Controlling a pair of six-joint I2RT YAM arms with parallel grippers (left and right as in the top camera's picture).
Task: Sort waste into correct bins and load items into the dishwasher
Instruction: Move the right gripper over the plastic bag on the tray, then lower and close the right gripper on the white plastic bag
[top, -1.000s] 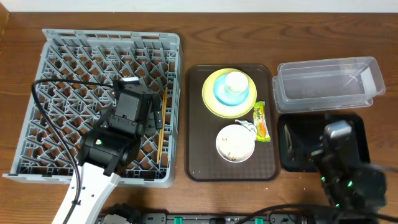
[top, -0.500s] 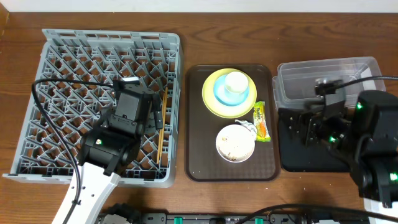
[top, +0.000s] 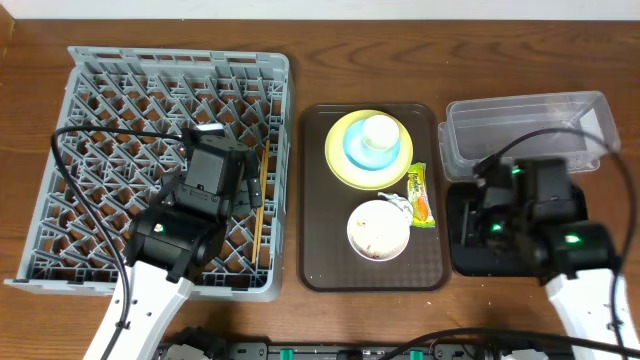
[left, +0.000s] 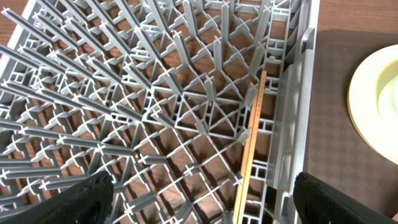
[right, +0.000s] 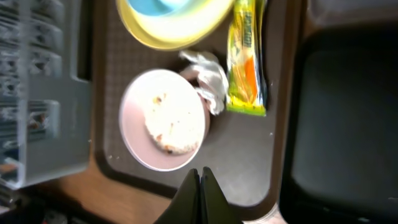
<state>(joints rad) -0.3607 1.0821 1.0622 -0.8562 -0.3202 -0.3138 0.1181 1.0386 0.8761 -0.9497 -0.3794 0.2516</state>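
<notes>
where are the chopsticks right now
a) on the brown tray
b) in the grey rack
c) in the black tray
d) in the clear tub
b: the chopsticks lie flat on the lattice floor of the rack, close along its right wall.

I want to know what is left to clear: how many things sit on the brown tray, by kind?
Plates: 1, the yellow-green plate
Bowls: 2, the light blue bowl and the white bowl
Cups: 1, the white cup
Waste: 3, the snack wrapper, the tissue and the food scraps
Total: 7
</notes>
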